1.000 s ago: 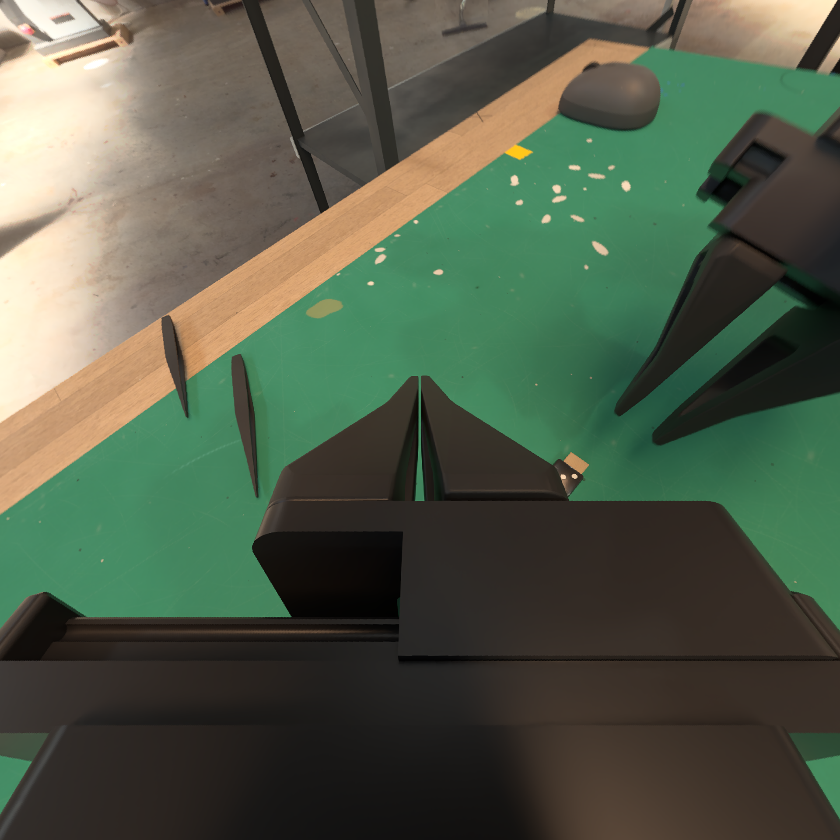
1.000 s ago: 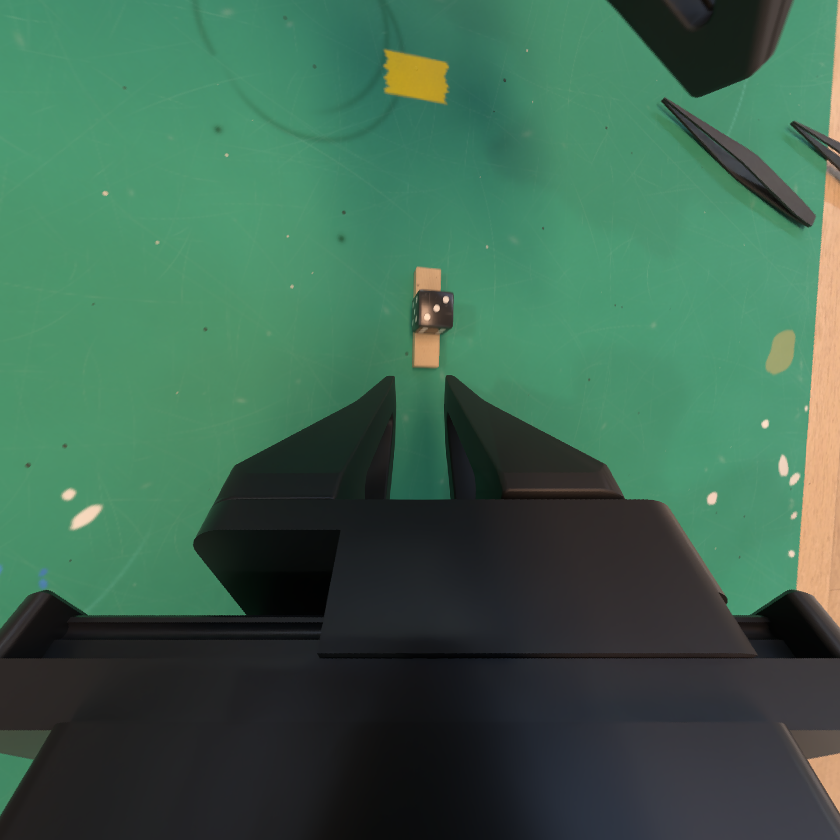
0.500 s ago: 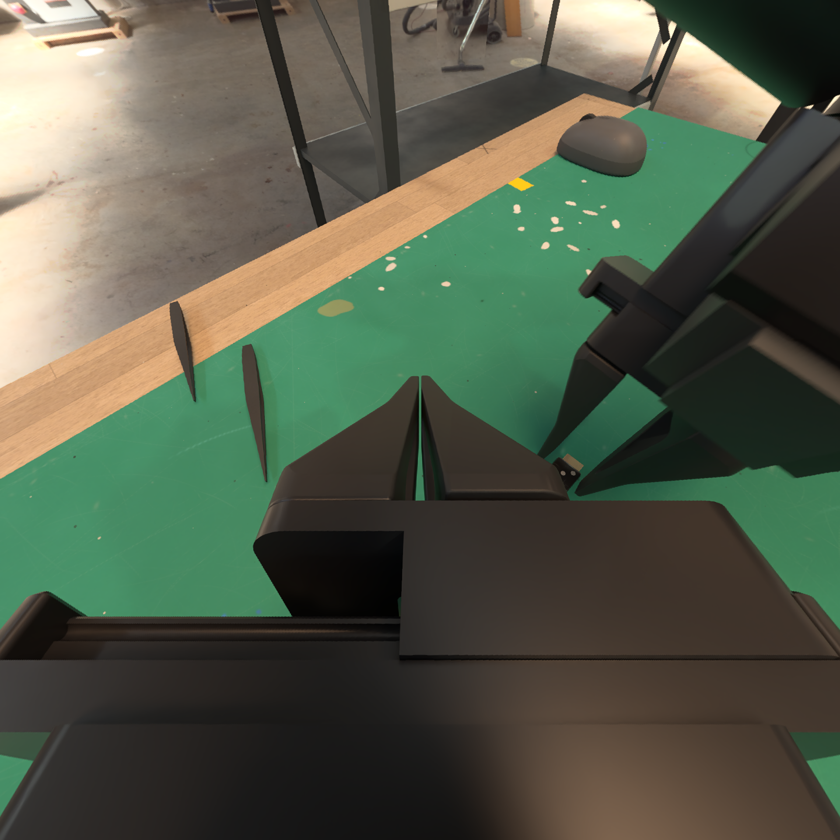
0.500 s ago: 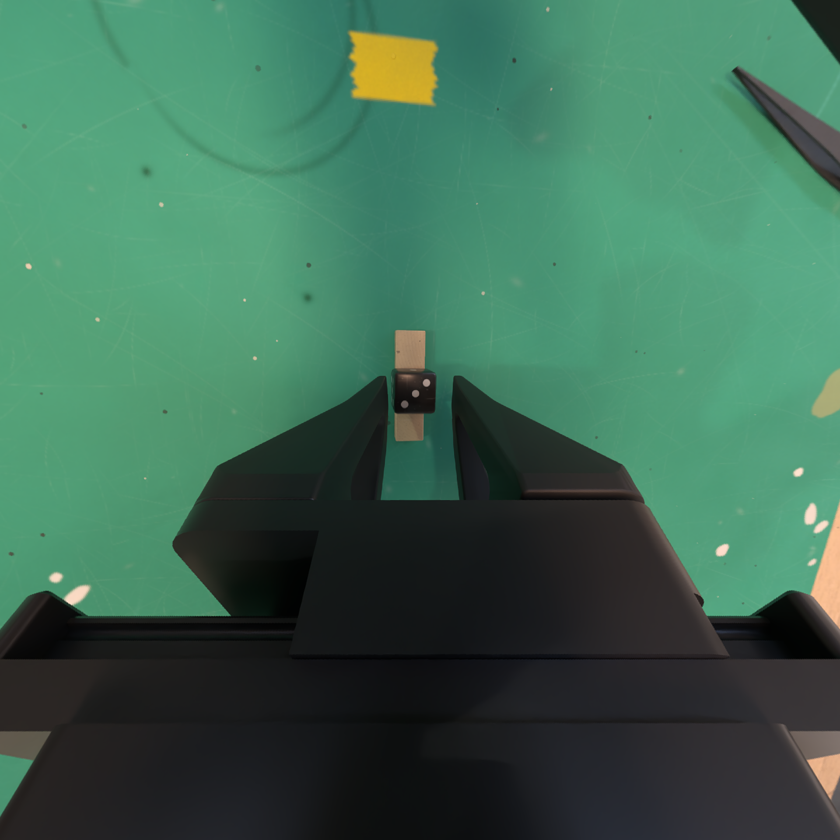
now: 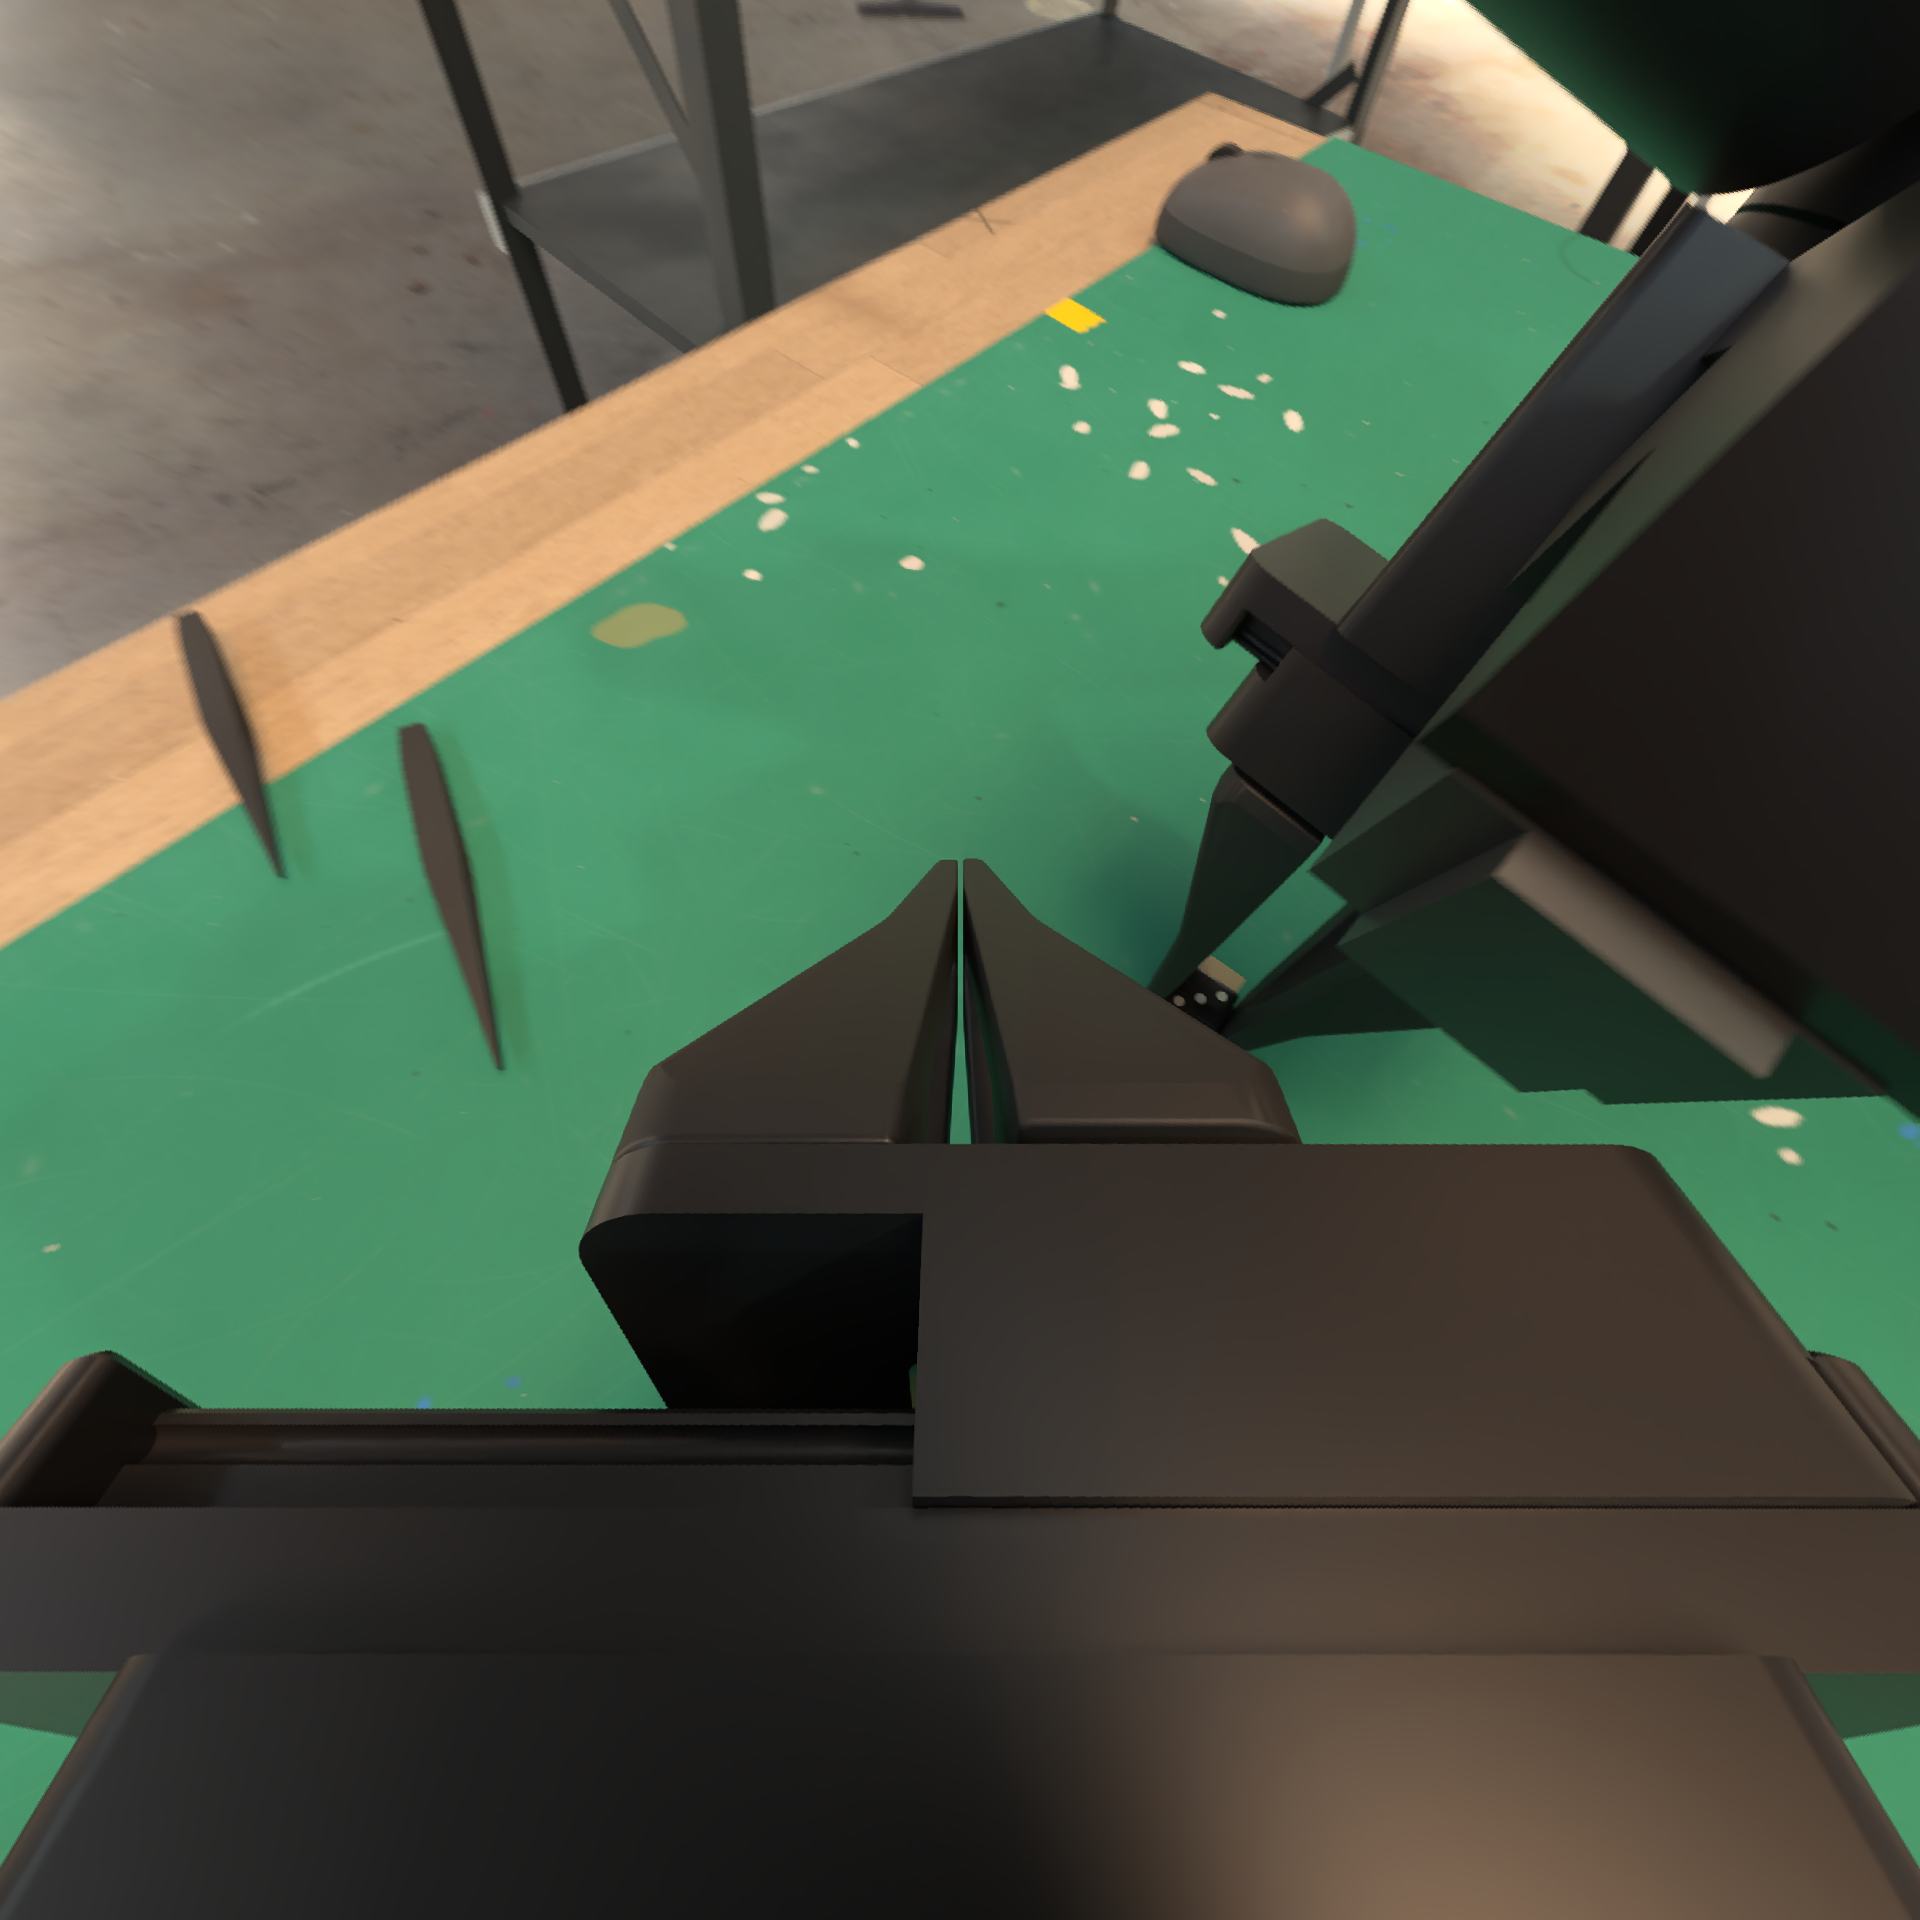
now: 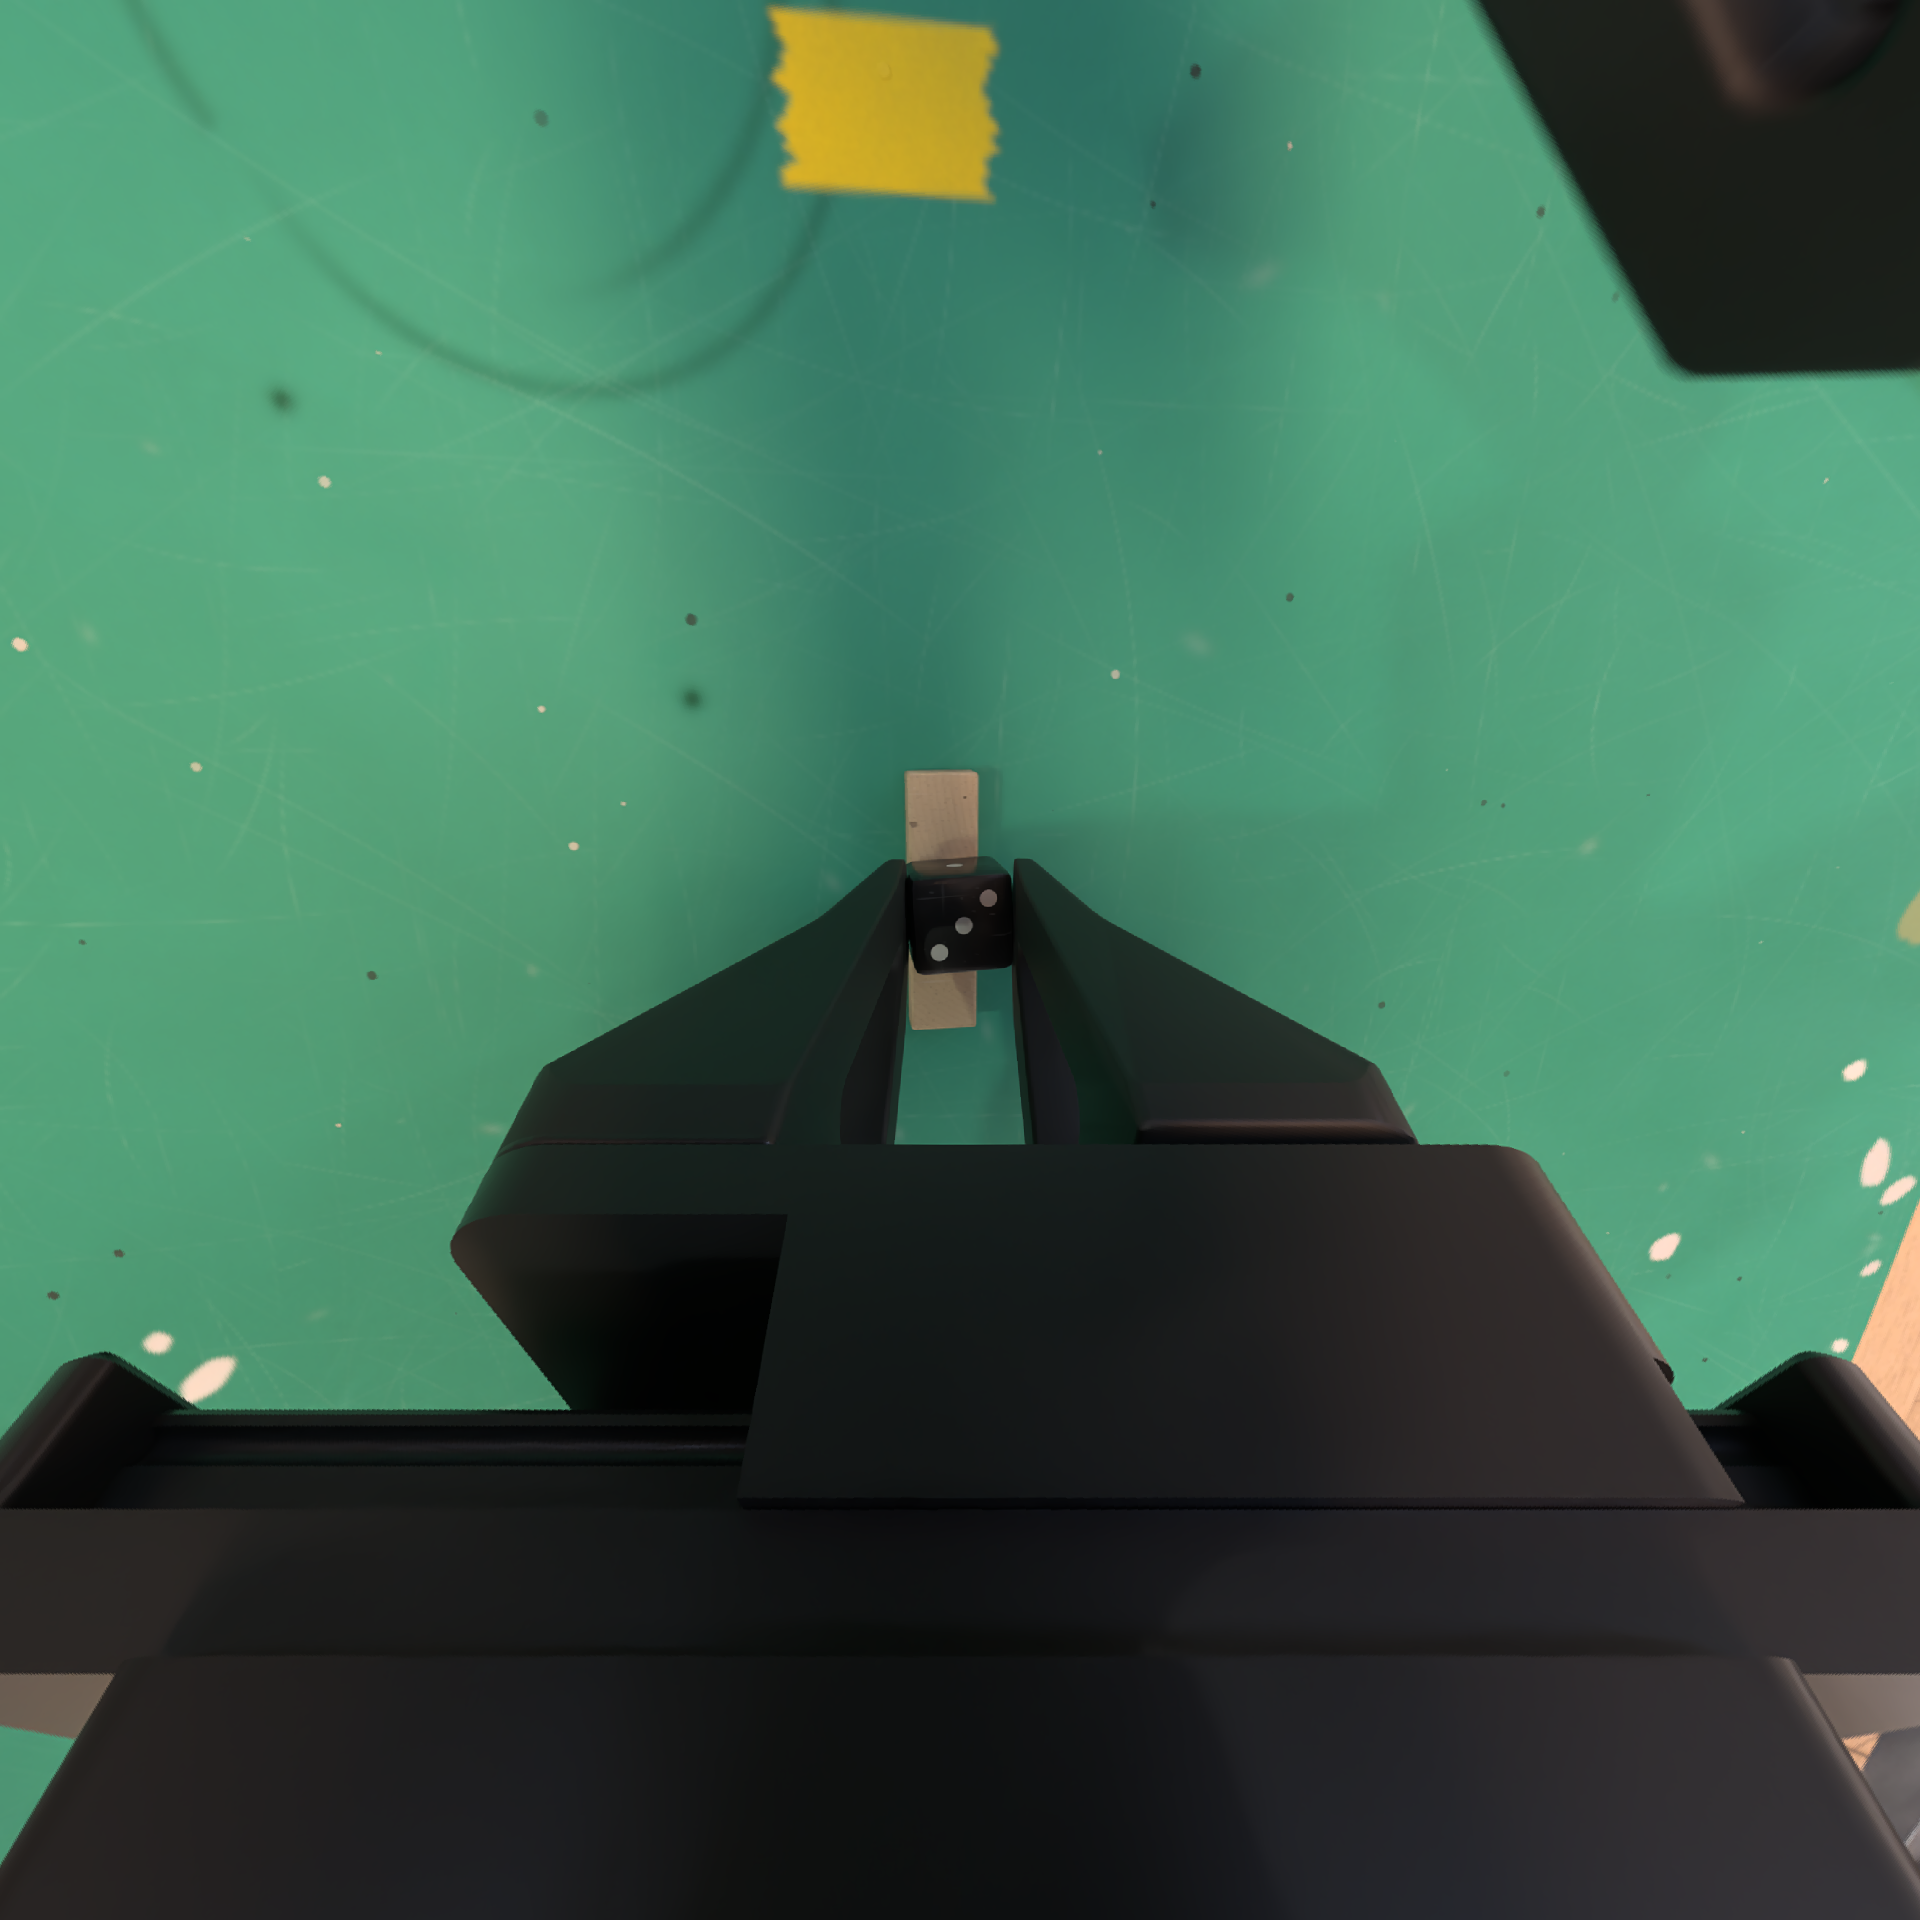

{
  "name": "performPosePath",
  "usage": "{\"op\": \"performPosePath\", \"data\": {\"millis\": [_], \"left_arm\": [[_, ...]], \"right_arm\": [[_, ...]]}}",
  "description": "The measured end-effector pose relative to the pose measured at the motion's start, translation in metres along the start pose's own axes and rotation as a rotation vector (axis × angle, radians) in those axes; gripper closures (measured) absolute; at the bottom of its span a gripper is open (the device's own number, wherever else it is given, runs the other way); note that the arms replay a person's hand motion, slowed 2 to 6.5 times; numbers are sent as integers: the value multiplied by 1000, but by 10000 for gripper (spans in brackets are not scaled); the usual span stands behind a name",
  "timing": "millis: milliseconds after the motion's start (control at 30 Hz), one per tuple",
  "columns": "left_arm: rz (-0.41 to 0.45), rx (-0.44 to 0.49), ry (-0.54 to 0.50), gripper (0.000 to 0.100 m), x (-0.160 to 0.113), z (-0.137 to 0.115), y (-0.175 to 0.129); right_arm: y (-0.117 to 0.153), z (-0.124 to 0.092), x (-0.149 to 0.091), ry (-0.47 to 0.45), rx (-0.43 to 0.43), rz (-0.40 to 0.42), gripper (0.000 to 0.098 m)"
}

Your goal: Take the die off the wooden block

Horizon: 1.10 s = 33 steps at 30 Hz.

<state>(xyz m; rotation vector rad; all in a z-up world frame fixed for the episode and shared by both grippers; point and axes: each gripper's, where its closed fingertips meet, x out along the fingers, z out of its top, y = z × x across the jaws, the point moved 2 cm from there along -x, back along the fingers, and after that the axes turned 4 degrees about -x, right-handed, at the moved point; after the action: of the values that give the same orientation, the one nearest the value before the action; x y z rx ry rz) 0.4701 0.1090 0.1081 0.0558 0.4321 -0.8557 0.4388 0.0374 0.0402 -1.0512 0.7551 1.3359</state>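
A small black die (image 6: 958,914) with white pips sits on a narrow pale wooden block (image 6: 941,816) lying flat on the green mat. In the right wrist view my right gripper (image 6: 959,883) has its two fingers pressed against the die's left and right sides, directly over the block. The die (image 5: 1203,1000) and the block's end (image 5: 1226,975) also show in the left wrist view, between the right gripper's fingertips. My left gripper (image 5: 958,864) is shut and empty, hovering over the mat just left of them.
A grey dome-shaped object (image 5: 1257,234) lies at the far end of the mat. Two slim dark spikes (image 5: 447,883) lie near the wooden table edge (image 5: 520,520). A yellow tape patch (image 6: 883,104) is beyond the block. The left arm's body (image 6: 1766,156) fills the upper right corner.
My right gripper came down around the die and its fingers narrowed onto the die's sides. The left gripper stayed shut and shifted only slightly.
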Motion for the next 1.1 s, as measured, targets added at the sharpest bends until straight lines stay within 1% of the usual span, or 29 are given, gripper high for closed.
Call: {"op": "performPosePath", "data": {"millis": [100,200,333,433,567,667,867,967,1100], "left_arm": [[-78,-41,41,992,2,-6,-7],[-176,-98,81,992,5,-12,-17],[-307,-174,123,972,7,-16,-32],[-392,-214,139,946,9,-17,-44],[-484,-253,147,903,12,-14,-63],[-526,-286,144,867,14,-10,-73],[-593,-351,117,847,17,0,-90],[-602,-362,123,843,20,-1,-98],[-582,-353,148,836,26,-5,-106]], "right_arm": [[5,1,-4,-41,-20,-20,811],[7,3,-14,-106,-53,-63,811],[10,2,-36,-195,-110,-158,811],[14,2,-52,-255,-137,-222,811],[21,-2,-68,-302,-161,-296,811],[25,-6,-75,-313,-188,-362,811],[32,-15,-82,-298,-224,-461,811],[34,-17,-84,-288,-245,-503,811],[39,-18,-86,-279,-262,-546,811]]}}
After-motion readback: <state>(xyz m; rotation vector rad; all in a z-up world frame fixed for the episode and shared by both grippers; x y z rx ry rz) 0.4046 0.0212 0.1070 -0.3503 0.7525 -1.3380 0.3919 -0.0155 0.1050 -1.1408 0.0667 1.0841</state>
